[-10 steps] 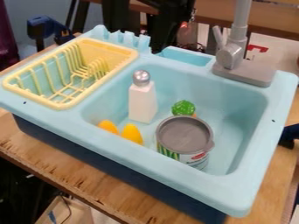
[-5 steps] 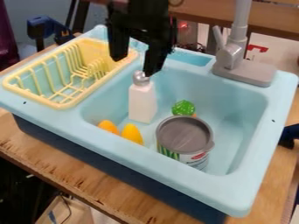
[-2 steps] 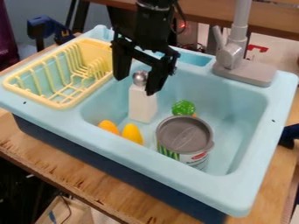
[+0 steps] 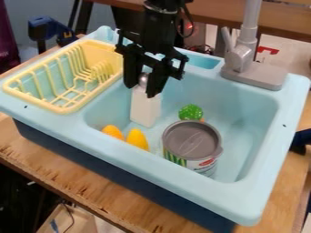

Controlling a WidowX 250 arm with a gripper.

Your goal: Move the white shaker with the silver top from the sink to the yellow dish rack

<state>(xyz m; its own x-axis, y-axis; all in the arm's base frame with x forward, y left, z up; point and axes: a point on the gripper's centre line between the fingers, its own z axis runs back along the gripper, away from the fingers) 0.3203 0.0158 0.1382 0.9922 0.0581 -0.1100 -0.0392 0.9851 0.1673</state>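
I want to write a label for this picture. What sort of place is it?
Probably a workshop or lab with a toy kitchen setup: a light blue play sink with a yellow dish rack, on a rough plywood top, under a black robot arm.

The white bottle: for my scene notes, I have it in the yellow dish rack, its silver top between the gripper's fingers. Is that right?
The place is wrong: the camera view shows the white bottle in the light blue basin, beside the yellow dish rack. Its silver top is indeed between the gripper's fingers.
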